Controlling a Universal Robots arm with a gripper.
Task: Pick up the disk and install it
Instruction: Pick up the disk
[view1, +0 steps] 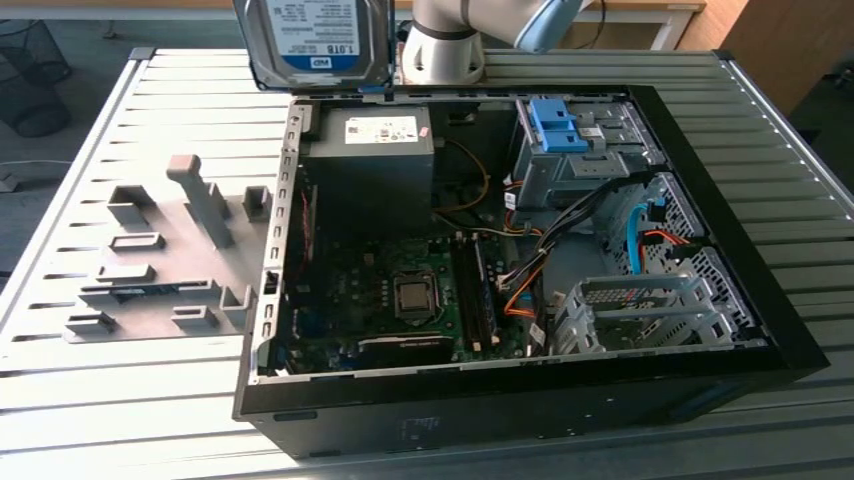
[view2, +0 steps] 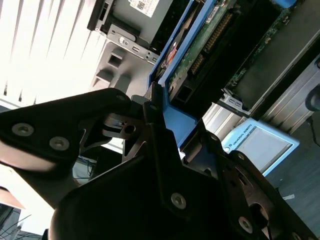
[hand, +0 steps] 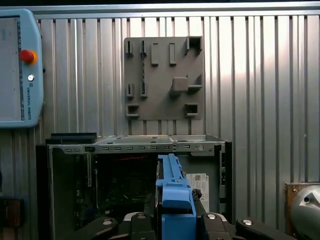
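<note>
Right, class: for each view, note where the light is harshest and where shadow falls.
Exterior view: sun stripes on the table, case dim inside. Second wrist view: table glares white, gripper dark. First wrist view: table bright, case shadowed.

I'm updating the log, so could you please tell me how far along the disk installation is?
Pickup looks done: the disk hangs in the air near the open computer case. In hand: the pincer is clamped on its blue carrier. Left: the install itself; the disk is not yet seated inside the case.
</note>
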